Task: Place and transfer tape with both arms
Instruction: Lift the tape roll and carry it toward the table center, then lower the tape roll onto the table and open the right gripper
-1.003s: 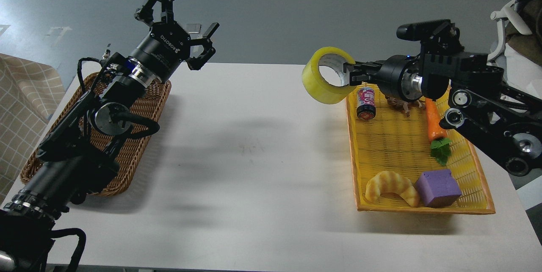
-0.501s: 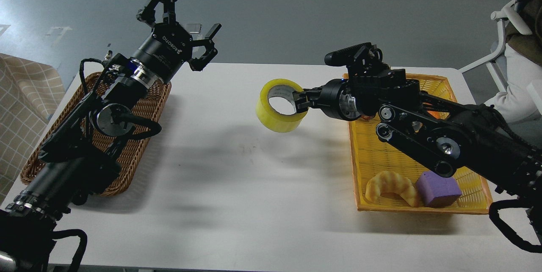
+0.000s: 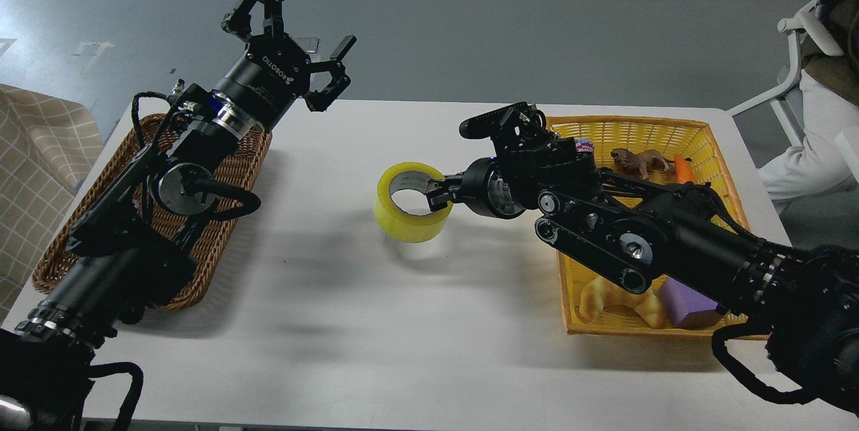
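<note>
The tape (image 3: pixel 400 218), a wide yellow roll with a grey-white core, hangs low over the middle of the white table (image 3: pixel 349 310), close to its surface. My right gripper (image 3: pixel 437 193) is shut on the roll's right wall, one finger inside the core. My right arm reaches in from the lower right, across the yellow basket (image 3: pixel 698 134). My left gripper (image 3: pixel 290 38) is open and empty, raised above the table's far left edge, well left of the tape.
A brown wicker basket (image 3: pixel 235 169) lies under my left arm at the table's left. The yellow basket at the right holds a croissant toy (image 3: pixel 621 302), a purple block (image 3: pixel 688 309), a can, an animal figure (image 3: pixel 637 161) and a carrot (image 3: pixel 681 166).
My right arm has carried the tape left and down, from above the yellow basket's far corner to just over the table's middle. My left gripper has stayed almost where it was, still open.
</note>
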{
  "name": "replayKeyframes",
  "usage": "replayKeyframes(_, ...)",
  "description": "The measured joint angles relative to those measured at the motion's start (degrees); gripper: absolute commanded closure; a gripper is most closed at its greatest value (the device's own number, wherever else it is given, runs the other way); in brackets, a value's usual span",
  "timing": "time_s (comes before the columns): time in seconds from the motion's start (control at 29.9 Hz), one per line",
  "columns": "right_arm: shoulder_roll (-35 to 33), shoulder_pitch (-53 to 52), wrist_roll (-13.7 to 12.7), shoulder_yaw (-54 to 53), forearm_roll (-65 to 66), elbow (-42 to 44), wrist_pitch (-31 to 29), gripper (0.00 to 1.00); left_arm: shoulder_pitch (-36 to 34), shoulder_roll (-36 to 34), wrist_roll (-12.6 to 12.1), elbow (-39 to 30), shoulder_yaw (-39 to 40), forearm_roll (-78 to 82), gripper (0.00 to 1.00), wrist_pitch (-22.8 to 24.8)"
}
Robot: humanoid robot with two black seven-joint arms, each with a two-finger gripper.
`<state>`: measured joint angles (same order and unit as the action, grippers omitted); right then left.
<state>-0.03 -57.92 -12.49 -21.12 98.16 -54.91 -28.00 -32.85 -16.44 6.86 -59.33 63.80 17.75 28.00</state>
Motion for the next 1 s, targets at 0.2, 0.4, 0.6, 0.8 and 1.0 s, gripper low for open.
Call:
replayKeyframes(0.2, 0.04, 0.0, -0.07, 2.5, 0.52, 0.77, 0.0, 1.0, 0.0, -0.07, 0.0, 0.0, 0.07, 0.0, 0.02, 0.0)
replayKeyframes(0.4, 0.04, 0.0, -0.09, 2.83, 0.93, 2.72, 0.0, 1.0, 0.01, 0.34, 0.0, 0.0, 0.1, 0.0, 0.02, 0.0)
replayKeyframes(0.6, 0.04, 0.0, -0.09, 3.15, 1.0, 3.05, 0.0, 1.0, 0.07, 0.49, 0.0, 0.0, 0.1, 0.0, 0.02, 0.0)
replayKeyframes(0.8, 0.04, 0.1, -0.08, 4.53, 1.15, 3.06, 0.0, 1.0, 0.07, 0.82, 0.0, 0.0, 0.1, 0.0, 0.02, 0.0)
replayKeyframes(1.0, 0.03, 0.33, -0.08, 4.77, 1.35, 3.13, 0.0, 1.0, 0.07, 0.88, 0.0, 0.0, 0.1, 0.0, 0.02, 0.0)
